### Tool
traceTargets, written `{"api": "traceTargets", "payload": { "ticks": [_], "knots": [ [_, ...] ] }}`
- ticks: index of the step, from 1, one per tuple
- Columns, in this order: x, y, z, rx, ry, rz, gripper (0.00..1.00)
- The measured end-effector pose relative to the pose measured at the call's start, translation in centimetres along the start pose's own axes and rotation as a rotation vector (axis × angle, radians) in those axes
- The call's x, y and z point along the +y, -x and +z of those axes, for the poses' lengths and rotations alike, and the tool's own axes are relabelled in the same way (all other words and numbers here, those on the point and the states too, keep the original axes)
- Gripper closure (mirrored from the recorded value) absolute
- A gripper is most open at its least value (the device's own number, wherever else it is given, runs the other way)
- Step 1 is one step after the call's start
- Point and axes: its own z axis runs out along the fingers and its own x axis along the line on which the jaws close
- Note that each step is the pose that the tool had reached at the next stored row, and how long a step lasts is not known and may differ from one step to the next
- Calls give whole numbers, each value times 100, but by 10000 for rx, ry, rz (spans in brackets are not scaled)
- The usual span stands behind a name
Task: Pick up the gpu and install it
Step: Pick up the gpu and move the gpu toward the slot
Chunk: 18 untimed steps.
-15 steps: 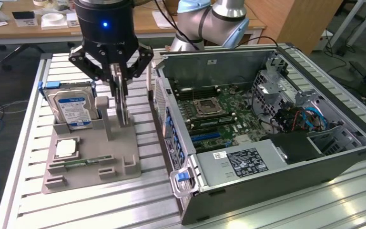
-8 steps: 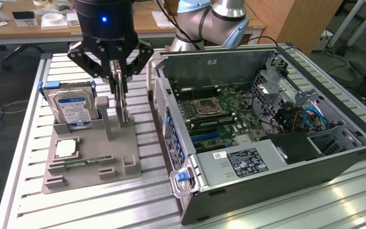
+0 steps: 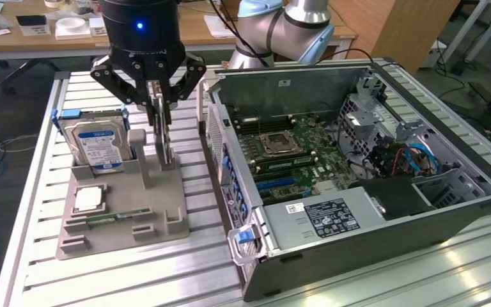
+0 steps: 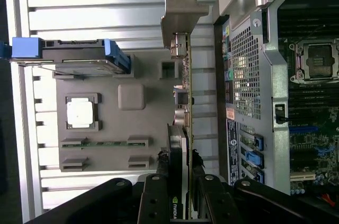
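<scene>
1. Tool: the gripper (image 3: 158,114) hangs in the upper left of the exterior view, pointing straight down. Its fingers (image 4: 159,195) are drawn in narrow and pinch the gpu (image 3: 165,144) from both faces, with no gap visible at the pads.
2. Task's thing: the gpu (image 4: 185,102) stands on edge directly under the tool, over the grey fixture tray (image 3: 126,224). It is just to the exterior view's right of the hard drive (image 3: 99,147). Cannot tell whether its lower edge has left the tray's slot.
3. Long axis: the wrist view shows the card edge-on, running from between the fingers out to the silver bracket (image 4: 183,9). That line looks parallel to the near wall of the computer case (image 3: 228,160).
4. Key relation: the open case lies on the exterior view's right of the held card, close beside it. The blue slots (image 3: 275,184) on the motherboard (image 3: 293,157) sit at centre frame, lower than the card.
5. Judgement: grip made, card not yet in the case.
</scene>
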Motion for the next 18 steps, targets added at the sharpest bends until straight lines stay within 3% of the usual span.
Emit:
{"api": "traceTargets", "payload": {
  "ticks": [7,18],
  "knots": [
    [3,1,-55,0,0,0,73],
    [11,6,-240,-1,1,0,73]
  ]
}}
